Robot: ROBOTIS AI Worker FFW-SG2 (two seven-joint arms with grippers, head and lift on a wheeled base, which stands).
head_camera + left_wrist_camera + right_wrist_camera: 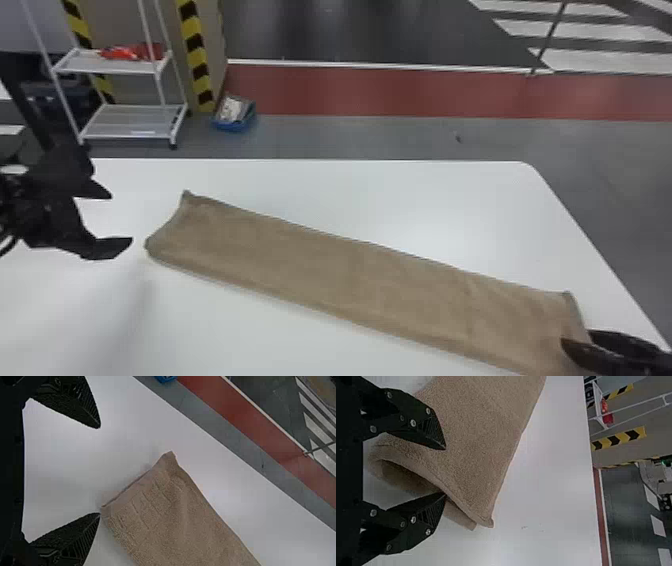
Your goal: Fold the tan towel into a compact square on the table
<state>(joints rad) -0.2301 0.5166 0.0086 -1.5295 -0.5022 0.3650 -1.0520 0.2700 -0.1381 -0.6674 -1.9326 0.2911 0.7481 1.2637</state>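
An industrial hall or workshop, judging by black-and-yellow hazard stripes (196, 50), painted floor lanes (380, 92) and a wheeled rack (132, 122).

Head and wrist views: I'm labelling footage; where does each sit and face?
Head view: on the head, forward and down over table and towel; left tool, right tool show.
Left wrist view: that wrist, towards the towel's left end; own tool shows.
Right wrist view: that wrist, towards the right end; own tool shows.
Head and left wrist share the left end.

Tan towel (350, 270) of rough, matt cloth (ribbed bands near one end), smooth white worktop (350, 190) with soft sheen, matt black tool (445, 471)
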